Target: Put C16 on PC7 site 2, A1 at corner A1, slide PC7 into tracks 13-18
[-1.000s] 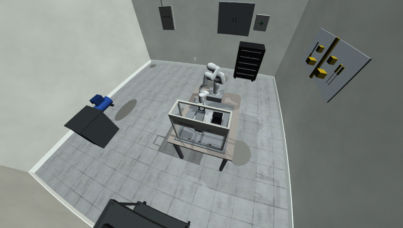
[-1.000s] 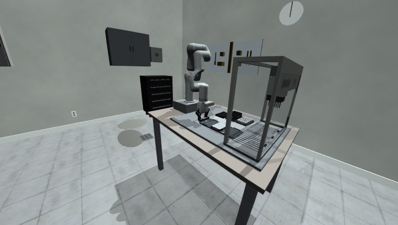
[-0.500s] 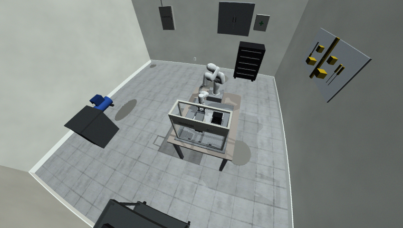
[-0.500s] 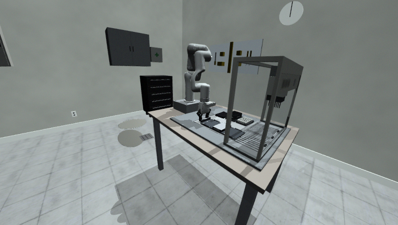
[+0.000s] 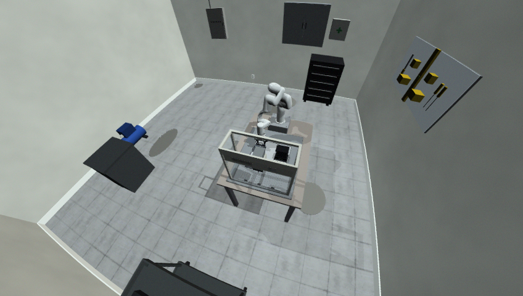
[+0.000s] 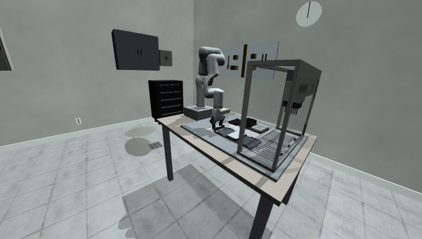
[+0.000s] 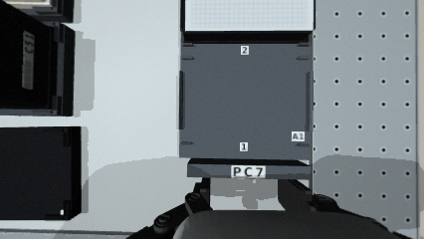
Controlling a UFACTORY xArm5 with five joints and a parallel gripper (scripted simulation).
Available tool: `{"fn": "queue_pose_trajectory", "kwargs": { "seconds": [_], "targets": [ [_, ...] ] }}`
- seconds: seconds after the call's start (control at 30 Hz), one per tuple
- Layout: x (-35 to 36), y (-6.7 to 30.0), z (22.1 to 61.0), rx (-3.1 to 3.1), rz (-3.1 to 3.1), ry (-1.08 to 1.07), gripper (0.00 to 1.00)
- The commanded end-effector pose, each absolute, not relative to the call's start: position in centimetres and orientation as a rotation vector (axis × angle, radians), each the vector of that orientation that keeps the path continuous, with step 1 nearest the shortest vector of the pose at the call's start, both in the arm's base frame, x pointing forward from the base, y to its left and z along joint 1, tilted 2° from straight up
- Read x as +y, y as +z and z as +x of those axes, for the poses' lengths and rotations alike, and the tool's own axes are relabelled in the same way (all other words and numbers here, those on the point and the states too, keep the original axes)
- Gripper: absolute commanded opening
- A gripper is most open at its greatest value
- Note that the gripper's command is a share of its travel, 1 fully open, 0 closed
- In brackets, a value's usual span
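1. The gripper [image 5: 261,141] [image 6: 217,126] [image 7: 243,184] is wide open, and it holds nothing. Its fingers are down low, just by the handle [image 7: 211,170]. I can't tell if they touch it.
2. The long dark tray [image 5: 259,151] [image 6: 226,131] [image 7: 214,105] starts right in front of the gripper. Its handle says PC7, and the spot marked 1 is the closest spot.
3. The white plate [image 6: 237,135] [image 7: 249,15] is past that, on top of the tray at spot 2. I can't tell if it is all the way down.
4. Off to one side of the gripper is a black holder [image 6: 235,121] [image 7: 37,174] with no plate on it.
5. Next in that row is the black block [image 5: 282,153] [image 6: 250,121] [image 7: 20,60] marked C51, in its own holder.
6. The pale plate [image 6: 260,127] [image 7: 30,2] is last in the row.
7. Farther ahead, past the tray, are the rails [image 6: 276,142]. The tray's far end is near them, and I can't tell if it touches.
8. A tall frame [image 5: 256,161] [image 6: 245,109] stands over the rails.

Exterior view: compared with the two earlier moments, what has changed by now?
The carrier PC7 has slid slightly toward the rails, with the white plate C16 riding on site 2. The gripper advanced the same way, open at the handle end; no grasp or release shows. C51 and C15 stayed in their nests.
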State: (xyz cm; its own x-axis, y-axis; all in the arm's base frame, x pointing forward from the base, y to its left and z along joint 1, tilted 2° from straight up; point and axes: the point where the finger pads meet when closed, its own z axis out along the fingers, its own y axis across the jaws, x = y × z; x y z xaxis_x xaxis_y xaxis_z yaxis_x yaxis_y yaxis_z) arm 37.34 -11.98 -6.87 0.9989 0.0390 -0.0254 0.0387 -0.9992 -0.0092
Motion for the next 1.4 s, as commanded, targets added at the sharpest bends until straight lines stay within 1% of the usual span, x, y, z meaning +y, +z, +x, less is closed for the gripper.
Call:
{"fn": "queue_pose_trajectory", "kwargs": {
  "seconds": [0.0, 1.37],
  "targets": [
    [-12.0, -6.8, 37.8, -0.061, -3.133, 0.035, 0.81],
    [-11.9, -6.9, 41.4, -0.061, -3.134, 0.035, 0.81]
  ]
}}
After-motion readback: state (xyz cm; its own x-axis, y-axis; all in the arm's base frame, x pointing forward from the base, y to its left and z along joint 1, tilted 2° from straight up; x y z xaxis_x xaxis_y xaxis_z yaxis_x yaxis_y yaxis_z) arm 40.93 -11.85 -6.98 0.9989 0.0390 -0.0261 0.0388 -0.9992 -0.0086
